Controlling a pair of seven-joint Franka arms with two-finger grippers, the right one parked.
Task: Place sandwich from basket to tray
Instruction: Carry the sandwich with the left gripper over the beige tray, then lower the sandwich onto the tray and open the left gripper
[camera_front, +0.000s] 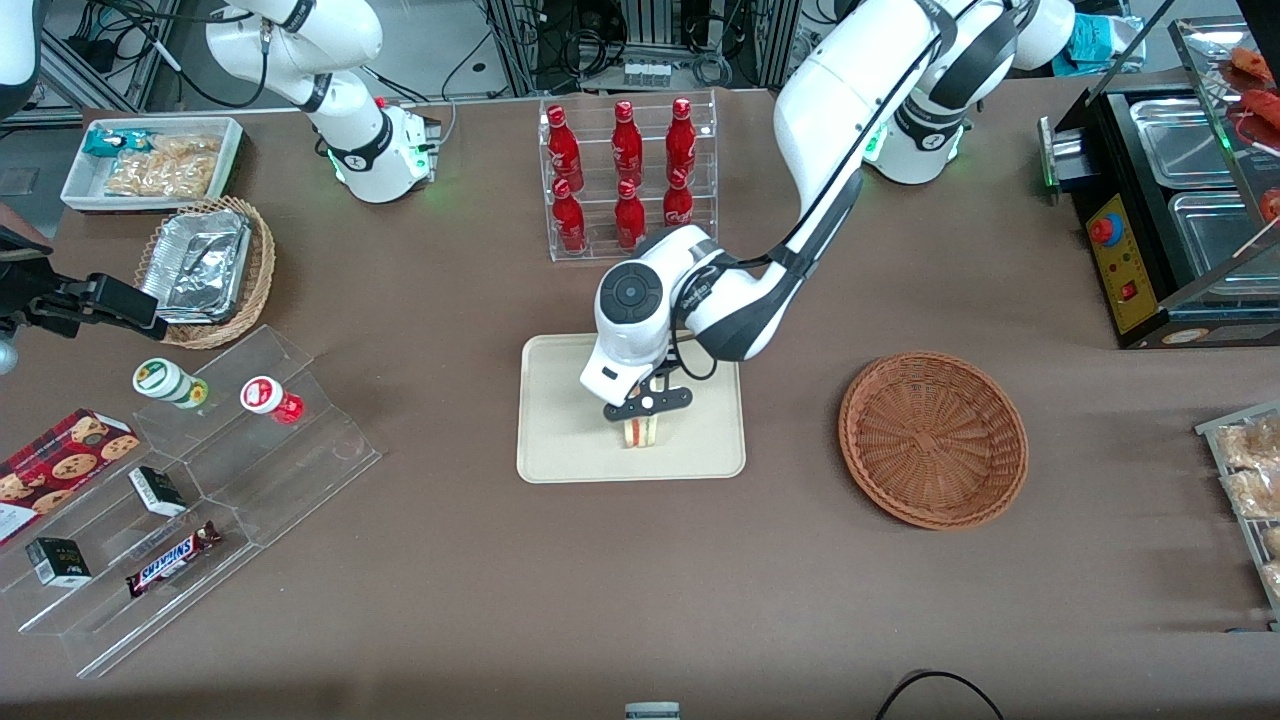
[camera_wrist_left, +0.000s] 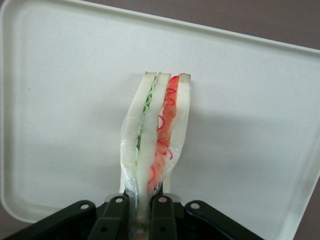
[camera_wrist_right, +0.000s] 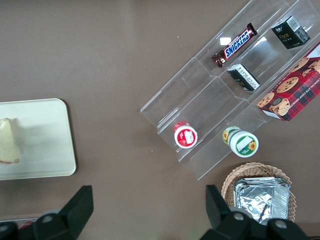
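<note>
The left arm's black two-finger gripper hangs over the flat cream-beige rectangular plastic tray, its fingers clamped on the bread end of the small clear-wrapped triangular sandwich. Pinching the wedge by its broad faces keeps it on edge, red and green filling facing the wrist camera, so it can go down without being crushed. The sandwich is above the tray's middle, near its front rim; it probably touches the tray surface already, though no view shows the contact line itself. The round reddish-brown woven wicker basket lies empty, well apart toward the working arm's end of the brown table. The gripper body covers the sandwich's top in the front view, and the fingertips themselves are partly hidden by the sandwich in the wrist view.
</note>
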